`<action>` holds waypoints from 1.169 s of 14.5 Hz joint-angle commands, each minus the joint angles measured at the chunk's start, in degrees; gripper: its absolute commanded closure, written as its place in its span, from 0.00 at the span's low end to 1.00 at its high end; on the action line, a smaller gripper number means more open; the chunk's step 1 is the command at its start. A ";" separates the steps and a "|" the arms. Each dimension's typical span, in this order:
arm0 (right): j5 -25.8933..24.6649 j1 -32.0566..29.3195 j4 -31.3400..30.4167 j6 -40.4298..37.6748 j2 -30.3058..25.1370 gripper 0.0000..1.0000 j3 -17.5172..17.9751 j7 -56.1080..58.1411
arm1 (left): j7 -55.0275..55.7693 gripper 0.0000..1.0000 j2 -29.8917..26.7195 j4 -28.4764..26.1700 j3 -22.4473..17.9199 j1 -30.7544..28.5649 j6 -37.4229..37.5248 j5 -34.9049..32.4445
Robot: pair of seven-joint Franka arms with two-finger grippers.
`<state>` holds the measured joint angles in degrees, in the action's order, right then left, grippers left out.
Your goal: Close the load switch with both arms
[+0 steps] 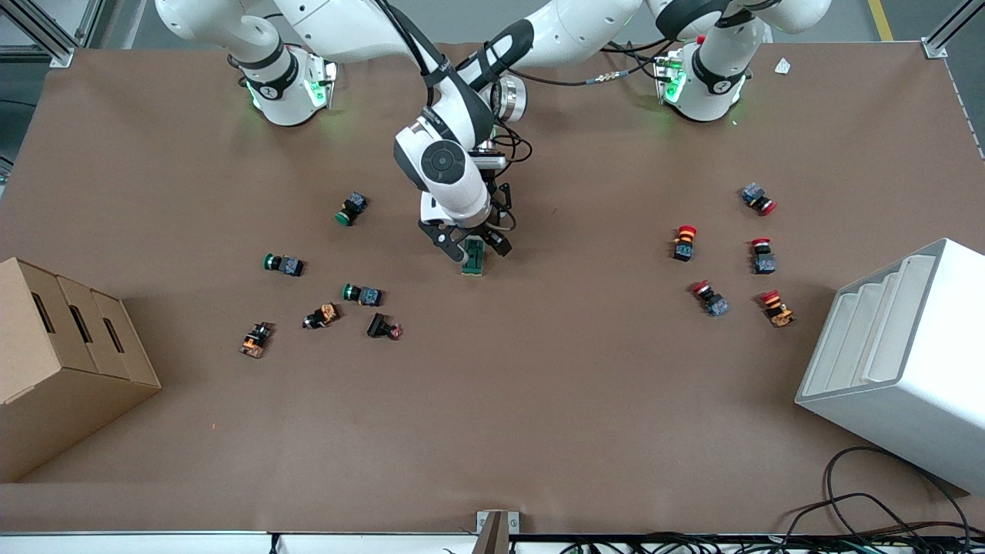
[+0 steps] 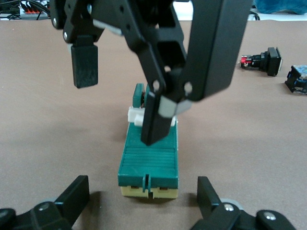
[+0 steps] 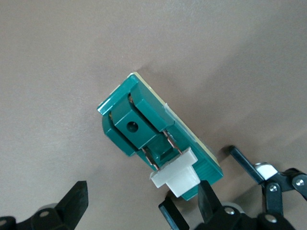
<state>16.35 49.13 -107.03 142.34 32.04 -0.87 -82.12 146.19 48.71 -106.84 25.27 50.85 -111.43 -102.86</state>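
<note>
Both grippers hang at the load switch (image 1: pixel 475 257) on the worktop (image 1: pixel 539 385). The right gripper (image 3: pixel 139 201) and the left gripper (image 2: pixel 144 199) each have their fingers apart, straddling it without gripping.

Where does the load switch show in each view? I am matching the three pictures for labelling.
Front view: load switch on the table's middle, under both grippers.
Left wrist view: centre, green body with cream end lowest.
Right wrist view: centre, tilted.
Shared landmark: its white lever, also seen in the right wrist view.
</note>
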 commanded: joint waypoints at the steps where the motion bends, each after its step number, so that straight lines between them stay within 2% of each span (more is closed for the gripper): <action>1: 0.18 -2.63 3.57 1.80 0.74 0.00 -0.45 1.09 | 1.38 0.01 1.21 0.67 -0.48 -0.13 -0.01 -1.47; 10: 0.00 -4.92 4.98 1.89 0.83 0.00 -0.54 3.72 | 1.29 0.01 1.12 0.58 -0.40 -0.22 -0.01 -1.47; 17: -0.17 -4.57 8.15 2.50 5.48 0.00 -0.54 3.64 | 1.38 0.01 1.21 0.40 -0.40 -0.13 -0.01 -1.38</action>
<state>16.56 44.84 -100.85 144.38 35.41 -1.73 -79.24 146.26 48.74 -106.82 25.20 50.84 -111.43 -102.87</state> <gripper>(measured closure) 0.000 0.004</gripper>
